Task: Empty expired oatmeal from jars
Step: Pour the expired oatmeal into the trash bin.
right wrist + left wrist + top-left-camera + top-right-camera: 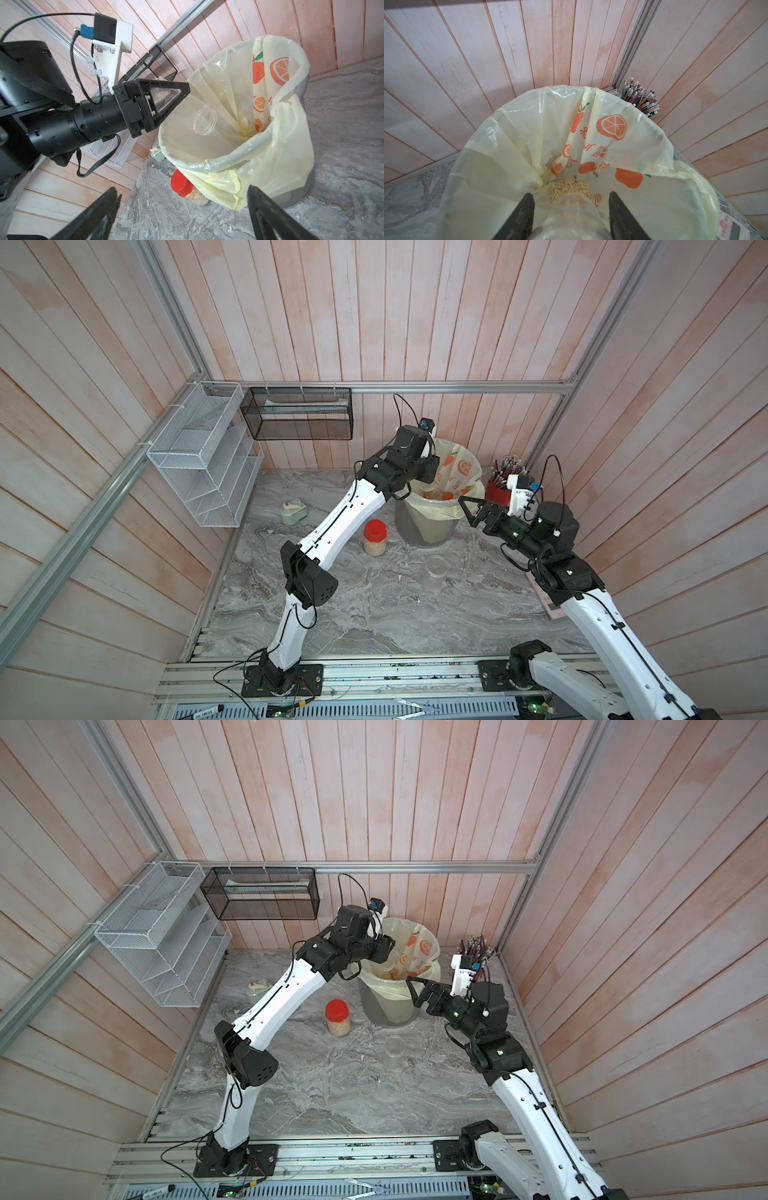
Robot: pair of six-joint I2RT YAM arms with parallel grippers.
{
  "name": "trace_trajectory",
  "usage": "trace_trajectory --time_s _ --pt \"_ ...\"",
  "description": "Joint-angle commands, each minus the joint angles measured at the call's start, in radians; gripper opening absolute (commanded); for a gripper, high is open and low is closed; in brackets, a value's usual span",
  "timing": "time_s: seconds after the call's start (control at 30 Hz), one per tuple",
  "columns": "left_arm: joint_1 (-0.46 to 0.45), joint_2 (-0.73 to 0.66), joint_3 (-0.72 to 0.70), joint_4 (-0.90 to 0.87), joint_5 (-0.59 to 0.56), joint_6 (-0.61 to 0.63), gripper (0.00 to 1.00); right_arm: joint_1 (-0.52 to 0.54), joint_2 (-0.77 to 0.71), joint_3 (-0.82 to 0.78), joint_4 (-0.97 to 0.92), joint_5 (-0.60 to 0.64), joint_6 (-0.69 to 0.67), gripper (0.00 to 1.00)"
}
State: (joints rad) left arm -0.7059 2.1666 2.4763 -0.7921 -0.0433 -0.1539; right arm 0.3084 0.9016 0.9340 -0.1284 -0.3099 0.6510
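In both top views, left end effector over the bagged bin, right end effector spread empty beside its rim, red-lidded jar of oatmeal upright on the surface; left wrist: clenched on a tipped clear jar above spilled flakes; right wrist: jar mouth inside the bag.
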Motion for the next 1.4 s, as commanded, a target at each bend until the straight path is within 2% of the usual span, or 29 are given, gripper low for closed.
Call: trace_trajectory --time_s 0.0,0.07,0.1,0.17,0.23,0.3,0.37,0.43,0.47,0.53,0.6,0.7,0.73,0.83,0.87,0.9,0.97,1.03,1.1,1.17,1.23,1.3,1.37 --pt "0.006 -0.043 0.031 -0.05 0.045 -0.035 0.04 0.012 0.007 0.016 0.013 0.023 -0.011 0.98" --pt "0.004 -0.063 0.024 -0.073 0.096 -0.085 0.01 0.013 -0.001 0.01 0.011 0.03 -0.006 0.98" --pt "-0.007 -0.093 -0.035 -0.029 0.108 -0.068 0.01 0.015 -0.005 0.005 0.012 0.034 -0.004 0.98" --pt "-0.001 -0.144 -0.167 0.085 0.041 -0.041 0.06 0.014 -0.011 -0.006 0.021 0.034 -0.001 0.98" --pt "0.034 -0.103 -0.059 -0.006 0.063 -0.082 0.03 0.02 -0.005 0.006 0.014 0.017 -0.01 0.98" --pt "0.021 -0.053 0.084 -0.1 0.05 -0.065 0.02 0.035 0.0 0.027 -0.015 0.02 -0.036 0.98" --pt "0.022 -0.067 -0.019 -0.008 0.033 -0.054 0.04 0.046 -0.001 0.022 -0.01 0.039 -0.036 0.98" --pt "0.027 -0.042 0.028 -0.065 0.113 -0.123 0.03 0.047 0.001 0.013 0.013 0.04 -0.02 0.98" --pt "0.005 -0.041 0.026 -0.089 0.119 -0.106 0.03 0.049 0.002 0.012 0.016 0.036 -0.018 0.98" --pt "-0.015 -0.078 -0.097 0.004 0.042 -0.044 0.07 0.06 -0.001 -0.003 0.033 0.052 -0.004 0.98" --pt "0.022 -0.062 -0.011 -0.048 0.1 -0.105 0.04 0.068 0.001 -0.019 0.053 0.058 0.008 0.98" --pt "0.033 -0.061 -0.009 -0.013 0.088 -0.101 0.06 0.079 0.008 -0.003 0.032 0.061 0.005 0.98" --pt "0.036 -0.046 0.033 -0.044 0.118 -0.115 0.06 0.084 0.008 0.003 0.027 0.064 0.007 0.98" --pt "0.063 -0.039 -0.01 0.004 0.177 -0.159 0.06 0.11 -0.002 0.036 -0.007 0.097 0.01 0.98" --pt "0.068 -0.018 0.055 -0.047 0.218 -0.188 0.04 0.114 -0.007 0.038 -0.013 0.108 0.009 0.98" --pt "0.052 -0.01 0.084 -0.074 0.217 -0.161 0.04 0.117 -0.012 0.038 -0.02 0.124 0.005 0.98" --pt "0.035 -0.028 0.037 -0.031 0.13 -0.128 0.06 0.119 -0.016 0.023 -0.024 0.153 0.008 0.98" --pt "0.032 -0.028 0.085 -0.072 0.203 -0.136 0.05 0.118 -0.011 0.011 -0.011 0.151 0.015 0.98" --pt "0.031 -0.062 -0.017 -0.005 0.141 -0.114 0.09 0.121 -0.002 0.005 0.013 0.135 0.03 0.98" --pt "0.053 -0.051 0.024 -0.047 0.216 -0.146 0.07 0.128 0.006 0.004 0.034 0.129 0.033 0.98" --pt "0.066 -0.056 -0.009 -0.023 0.204 -0.153 0.07 0.136 0.018 0.01 0.03 0.144 0.046 0.98" --pt "0.12 -0.056 -0.019 0.018 0.356 -0.247 0.05 0.136 0.033 0.017 0.037 0.131 0.059 0.98" --pt "0.135 -0.075 -0.011 0.049 0.396 -0.295 0.05 0.135 0.044 0.028 0.042 0.11 0.07 0.98"
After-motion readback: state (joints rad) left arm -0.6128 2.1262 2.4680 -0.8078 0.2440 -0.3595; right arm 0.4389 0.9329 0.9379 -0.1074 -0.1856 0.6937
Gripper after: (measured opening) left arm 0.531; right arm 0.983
